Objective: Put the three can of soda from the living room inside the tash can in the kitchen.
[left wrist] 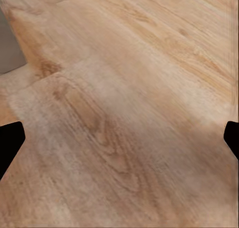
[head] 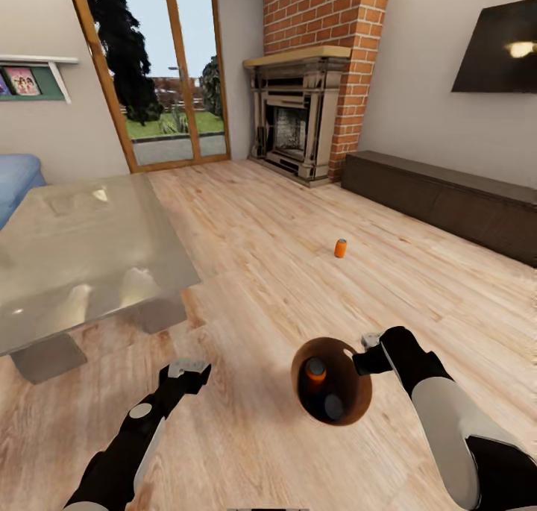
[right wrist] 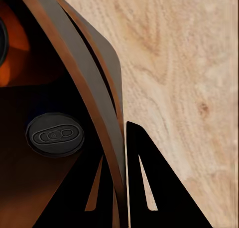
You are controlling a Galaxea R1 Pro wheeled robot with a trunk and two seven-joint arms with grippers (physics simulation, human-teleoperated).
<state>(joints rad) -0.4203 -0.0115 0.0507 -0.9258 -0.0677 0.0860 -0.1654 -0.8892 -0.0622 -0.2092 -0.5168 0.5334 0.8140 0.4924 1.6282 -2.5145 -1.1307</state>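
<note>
Right pincer (head: 367, 360) grips bin (head: 358, 406); table (head: 82, 250) left.

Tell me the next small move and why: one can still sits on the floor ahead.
Probably roll forward toward the soda can standing on the floor. The right pincer grips the trash can rim, with two cans inside, while the left pincer is open and empty, ready to pick.

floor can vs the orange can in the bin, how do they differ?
Floor can stands upright on bare planks, free of both arms, out towards the fireplace. Bin can sits inside the bin, which the right end effector grips by its rim, close to the robot. Floor can shows whole; bin can is partly hidden by the wall. Both orange with grey tops.
</note>
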